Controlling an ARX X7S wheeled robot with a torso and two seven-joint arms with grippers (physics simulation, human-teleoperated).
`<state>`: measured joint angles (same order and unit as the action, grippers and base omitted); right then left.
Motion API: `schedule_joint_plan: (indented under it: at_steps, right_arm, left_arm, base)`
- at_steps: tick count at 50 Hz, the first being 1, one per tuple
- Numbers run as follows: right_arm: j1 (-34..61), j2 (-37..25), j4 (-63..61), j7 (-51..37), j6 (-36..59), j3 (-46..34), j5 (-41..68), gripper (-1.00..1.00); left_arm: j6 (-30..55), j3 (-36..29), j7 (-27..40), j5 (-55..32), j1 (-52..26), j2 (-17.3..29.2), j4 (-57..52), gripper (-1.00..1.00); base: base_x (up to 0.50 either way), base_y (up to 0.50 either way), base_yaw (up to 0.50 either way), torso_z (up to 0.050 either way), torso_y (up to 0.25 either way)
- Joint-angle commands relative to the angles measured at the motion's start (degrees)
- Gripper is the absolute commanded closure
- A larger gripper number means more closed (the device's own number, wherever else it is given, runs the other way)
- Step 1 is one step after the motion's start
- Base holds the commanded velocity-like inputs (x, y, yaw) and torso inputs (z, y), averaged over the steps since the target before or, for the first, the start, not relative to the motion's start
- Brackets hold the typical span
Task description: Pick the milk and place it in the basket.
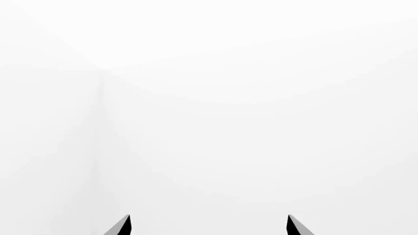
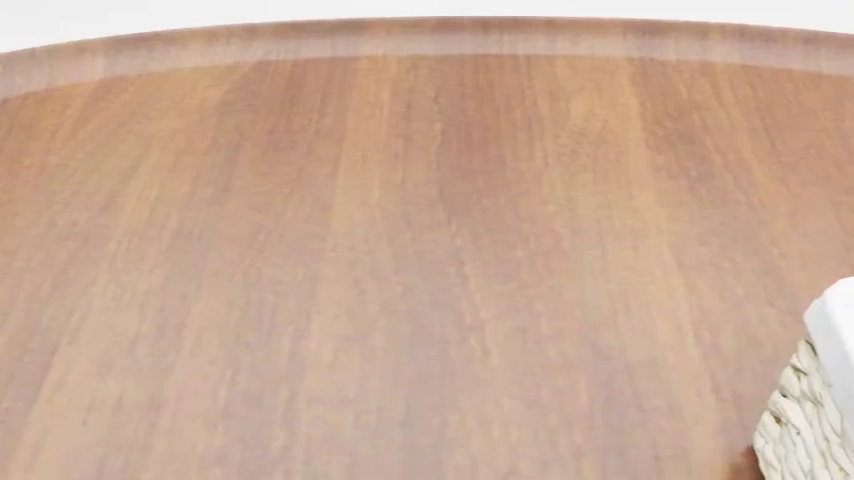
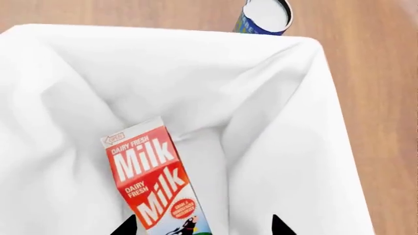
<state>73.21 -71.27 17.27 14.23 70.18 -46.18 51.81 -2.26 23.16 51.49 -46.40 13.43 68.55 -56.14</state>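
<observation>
In the right wrist view the milk [image 3: 153, 181] is a red-topped carton with white "Milk" lettering and a black cow. It lies on its side inside the basket, on the white cloth liner [image 3: 274, 122]. My right gripper [image 3: 203, 226] hangs above it with its jaws wide apart. One dark fingertip [image 3: 127, 226] shows over the carton's edge and the other is over bare cloth. In the head view only a woven corner of the basket [image 2: 798, 430] shows at the lower right. My left gripper [image 1: 209, 225] is open, facing blank white with nothing between its fingers.
A blue-and-white round container [image 3: 265, 17] stands on the wooden table [image 2: 400, 250] just outside the basket's far rim. The table's rounded far edge [image 2: 427, 35] runs across the top of the head view. Neither arm shows in the head view.
</observation>
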Motion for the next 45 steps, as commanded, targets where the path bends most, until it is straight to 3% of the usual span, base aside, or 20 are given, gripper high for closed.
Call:
schedule_joint_plan:
  at_steps: [1,20,45]
  right_arm:
    - [-0.28,0.50,-0.57,1.32,-0.40,1.20,-1.23,-1.00]
    - [4.06,1.30,-0.35,3.74,1.06,1.41,-2.27,-1.00]
    - [37.15,12.56,14.46,24.38,0.93,-13.62,-25.64,-1.00]
  left_arm:
    - [0.17,1.38,-1.15,1.18,0.16,-1.30,0.04,-1.00]
    - [0.16,1.43,-1.35,1.39,0.43,-1.61,0.02,-1.00]
    - [-0.05,0.27,-0.98,1.41,-0.74,-1.13,0.18,-1.00]
  base:
    - [0.00,0.00,0.00,0.000,0.000]
    - [0.00,0.00,0.00,0.000,0.000]
    - [0.00,0.00,0.00,0.000,0.000]
